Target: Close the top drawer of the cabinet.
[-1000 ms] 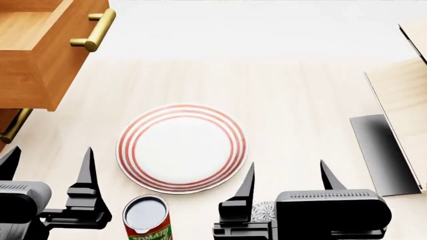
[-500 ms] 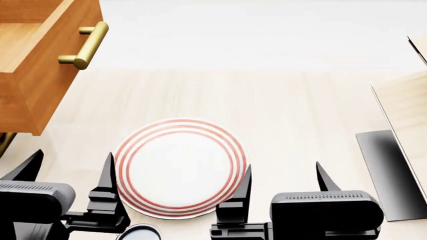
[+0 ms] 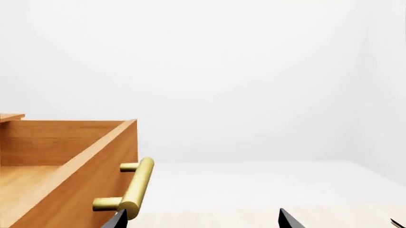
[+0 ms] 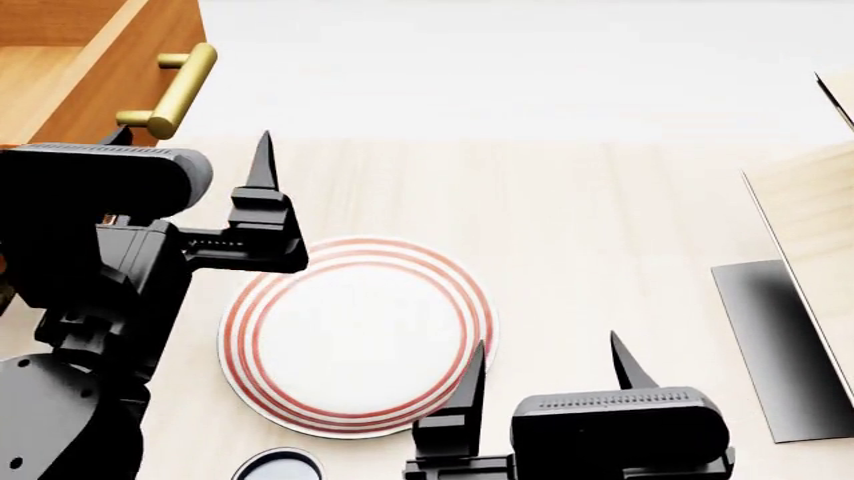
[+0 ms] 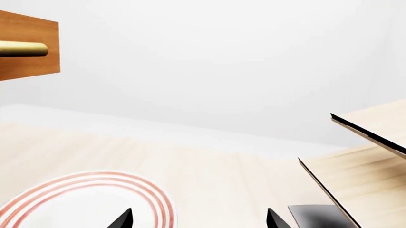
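Note:
The top drawer (image 4: pixel 80 70) stands pulled open at the far left, an orange-brown box with a brass bar handle (image 4: pixel 170 88) on its front. It also shows in the left wrist view (image 3: pixel 70 180) with its handle (image 3: pixel 136 190). My left gripper (image 4: pixel 190 148) is open and empty, raised just in front of and below the handle, with one fingertip (image 3: pixel 117 221) by the handle's near end and not touching it. My right gripper (image 4: pixel 547 350) is open and empty, low at the front by the plate. The rest of the cabinet is hidden behind my left arm.
A white plate with red rings (image 4: pixel 354 335) lies on the pale wooden top between the arms. A tin's top (image 4: pixel 280 466) shows at the front edge. Pale slanted panels (image 4: pixel 814 215) on a black base (image 4: pixel 781 340) stand at the right.
My left arm has risen from the front edge up to the drawer handle. The right gripper has sunk slightly. The view tilted earlier, moving the plate and tin down.

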Motion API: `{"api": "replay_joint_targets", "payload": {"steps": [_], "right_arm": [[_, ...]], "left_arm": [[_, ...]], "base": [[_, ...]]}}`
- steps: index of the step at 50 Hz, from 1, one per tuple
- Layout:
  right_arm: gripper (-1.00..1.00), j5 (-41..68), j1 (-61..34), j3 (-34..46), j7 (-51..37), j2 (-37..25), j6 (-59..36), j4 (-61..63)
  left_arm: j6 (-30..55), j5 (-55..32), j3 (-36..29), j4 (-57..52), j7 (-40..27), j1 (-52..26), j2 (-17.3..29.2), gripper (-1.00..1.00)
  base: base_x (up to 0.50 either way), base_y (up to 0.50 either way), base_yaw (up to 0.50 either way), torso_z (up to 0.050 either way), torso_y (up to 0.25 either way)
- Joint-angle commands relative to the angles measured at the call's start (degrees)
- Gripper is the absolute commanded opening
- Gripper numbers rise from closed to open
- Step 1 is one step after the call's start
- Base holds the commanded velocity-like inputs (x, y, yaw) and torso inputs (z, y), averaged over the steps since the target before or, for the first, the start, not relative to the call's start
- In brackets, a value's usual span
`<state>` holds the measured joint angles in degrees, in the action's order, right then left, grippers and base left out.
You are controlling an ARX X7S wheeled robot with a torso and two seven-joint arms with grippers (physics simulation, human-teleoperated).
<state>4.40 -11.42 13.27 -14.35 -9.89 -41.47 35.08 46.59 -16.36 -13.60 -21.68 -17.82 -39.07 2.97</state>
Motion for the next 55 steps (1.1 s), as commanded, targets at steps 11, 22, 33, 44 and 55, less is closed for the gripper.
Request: {"api": "replay_joint_targets", "payload": {"steps": [11,22,33,44,55], "right_arm": [[1.0,-0.59,0.31,2.87,-1.41,0.09,0.77,-0.99],[1.0,-0.27,0.39,3.41,-1.8,0.02,1.26,-1.41],[1.0,-1.02,-0.56,6.02,-2.94,0.69,-1.36,0.3],[1.0,-0.76,-0.42,6.35,-3.12,0.15,-0.2,-0.76],[1.0,-0.31,0.06,6.44,-3.39,-0.19,0.78,-1.52]], "left_arm": [[-3.43,-1.78,0.66,17.7,1.74,-13.56,1.23,1.0],[-11.68,2.35,1.51,37.32,-0.45,-17.43,2.82,1.0],[-23.27,4.24,9.49,62.98,-6.16,-22.95,11.99,1.0],[-25.29,4.41,9.89,65.68,-6.58,-23.0,12.4,1.0],[-25.07,4.78,9.61,65.4,-7.57,-23.03,12.24,1.0]], "base": [[0.0,0.0,0.0,0.0,0.0],[0.0,0.0,0.0,0.0,0.0],[0.0,0.0,0.0,0.0,0.0],[0.0,0.0,0.0,0.0,0.0],[0.0,0.0,0.0,0.0,0.0]]}}
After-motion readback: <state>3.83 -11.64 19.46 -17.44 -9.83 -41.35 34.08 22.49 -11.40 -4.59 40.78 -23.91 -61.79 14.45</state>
